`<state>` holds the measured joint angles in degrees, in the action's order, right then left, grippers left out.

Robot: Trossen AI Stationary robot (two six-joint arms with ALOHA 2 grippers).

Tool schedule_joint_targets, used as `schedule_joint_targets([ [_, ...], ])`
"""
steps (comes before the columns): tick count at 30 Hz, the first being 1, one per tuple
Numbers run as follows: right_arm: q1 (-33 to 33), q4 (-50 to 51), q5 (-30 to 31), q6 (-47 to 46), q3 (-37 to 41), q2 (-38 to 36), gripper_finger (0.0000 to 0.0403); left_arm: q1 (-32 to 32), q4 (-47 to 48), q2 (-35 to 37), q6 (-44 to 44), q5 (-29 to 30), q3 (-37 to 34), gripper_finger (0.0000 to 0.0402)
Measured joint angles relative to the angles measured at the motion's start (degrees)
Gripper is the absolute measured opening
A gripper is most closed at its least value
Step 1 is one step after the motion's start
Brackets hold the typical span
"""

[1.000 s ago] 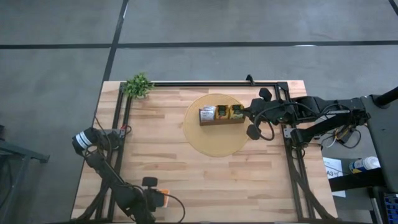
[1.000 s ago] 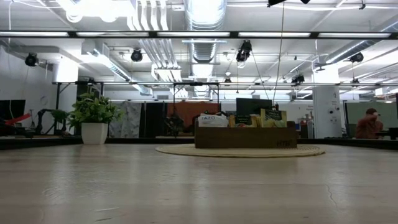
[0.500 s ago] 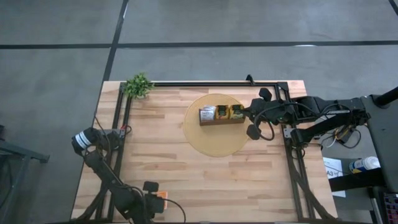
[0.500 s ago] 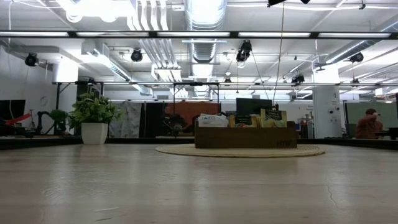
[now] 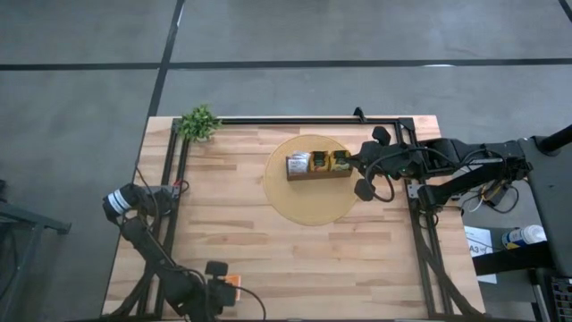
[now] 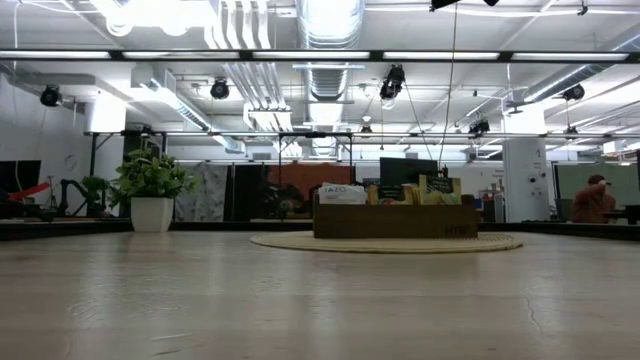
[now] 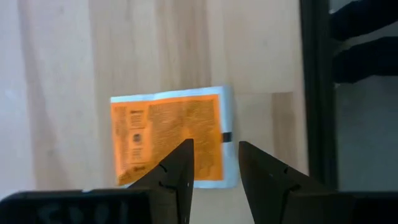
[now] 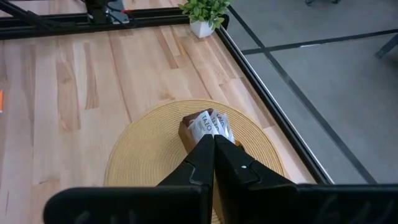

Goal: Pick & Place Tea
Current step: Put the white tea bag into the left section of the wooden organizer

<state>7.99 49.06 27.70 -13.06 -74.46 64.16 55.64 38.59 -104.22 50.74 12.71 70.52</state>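
One orange-and-white tea sachet (image 7: 168,137) lies flat on the wooden table near its near-left corner, close to the black frame rail (image 7: 314,93). My left gripper (image 7: 214,146) hangs over it, open and pointing steeply down, its fingertips above the sachet's edge nearest the rail; in the high view gripper (image 5: 223,284) and sachet (image 5: 233,282) are side by side. More tea sachets (image 5: 298,163) stand in the brown wooden box (image 5: 318,165) on the round woven mat (image 5: 313,201). My right gripper (image 8: 214,146) is shut, held in the air by the box's right end.
A small potted plant (image 5: 198,122) stands at the far-left corner. Black frame rails (image 5: 304,120) run along the far, left and right sides of the table. Bare wood lies between the mat and the near edge (image 5: 340,277).
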Motion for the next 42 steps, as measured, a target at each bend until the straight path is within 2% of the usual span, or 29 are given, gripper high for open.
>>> schedule_joint_targets([
  [6,0.00,0.00,0.00,0.00,0.00,0.00,0.0008,0.70,-4.27,0.00,1.33,-1.01,-0.01,0.0119],
  [15,-0.01,0.01,0.98,0.00,0.00,0.00,0.0008,0.98,-3.98,-3.00,1.89,-4.22,-0.04,0.0119],
  [22,-0.01,0.00,0.98,0.00,0.00,0.00,0.0008,0.83,0.33,-2.97,4.72,-3.77,-0.04,0.0119],
  [36,0.00,-0.04,0.96,-0.28,0.00,0.00,0.0008,0.98,3.78,-2.69,4.38,-2.08,3.17,0.0119],
  [42,0.00,-0.04,0.94,-0.32,0.00,0.00,0.0008,1.02,3.88,-2.69,4.67,-1.84,1.41,0.0119],
])
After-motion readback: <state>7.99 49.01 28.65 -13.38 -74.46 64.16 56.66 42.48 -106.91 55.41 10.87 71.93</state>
